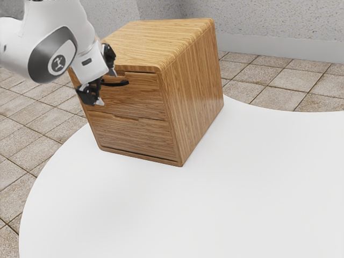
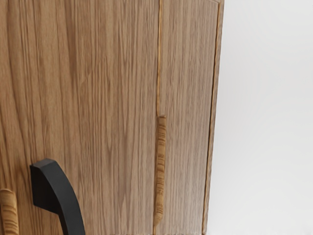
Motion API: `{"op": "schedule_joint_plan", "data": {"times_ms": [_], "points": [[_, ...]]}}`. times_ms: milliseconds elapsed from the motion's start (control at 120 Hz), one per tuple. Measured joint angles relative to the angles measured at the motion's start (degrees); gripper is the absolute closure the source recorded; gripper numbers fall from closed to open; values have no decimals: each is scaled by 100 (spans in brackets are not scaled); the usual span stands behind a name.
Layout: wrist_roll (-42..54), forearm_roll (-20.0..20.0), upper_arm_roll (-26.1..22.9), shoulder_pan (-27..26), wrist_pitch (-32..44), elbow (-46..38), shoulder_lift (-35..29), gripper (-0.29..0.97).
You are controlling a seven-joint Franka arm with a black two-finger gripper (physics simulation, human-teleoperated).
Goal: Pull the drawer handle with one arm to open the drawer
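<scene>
The hand (image 1: 101, 79), spread wide, seemingly straddles the top drawer's handle (image 1: 119, 83).

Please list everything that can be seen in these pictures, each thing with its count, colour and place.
cabinet: one, light wood, on the table
upper drawer: one, wood, cabinet front
lower drawer: one, wood, below the upper drawer
handle: one, black, on the upper drawer
table: one, white, under the cabinet
floor: beige tiles, around the table
wall: grey, behind
arm: one, white, exterior view's upper left
tool: one, black, open, at the handle
</scene>
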Motion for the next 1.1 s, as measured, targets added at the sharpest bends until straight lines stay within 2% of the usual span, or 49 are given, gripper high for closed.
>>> {"op": "schedule_joint_plan", "data": {"times_ms": [150, 600, 775, 858, 908, 1008, 1100], "points": [[235, 117, 216, -72, 89, -1, 51, 2], [663, 170, 247, 624, 224, -42, 205, 2], [765, 150, 275, 843, 567, -239, 138, 2], [802, 140, 278, 914, 903, -670, -85, 2], [821, 137, 279, 771, 1081, -989, -365, 2], [854, 138, 241, 35, 1378, -1276, -586, 2], [880, 128, 228, -114, 1680, -1326, -595, 2]]}}
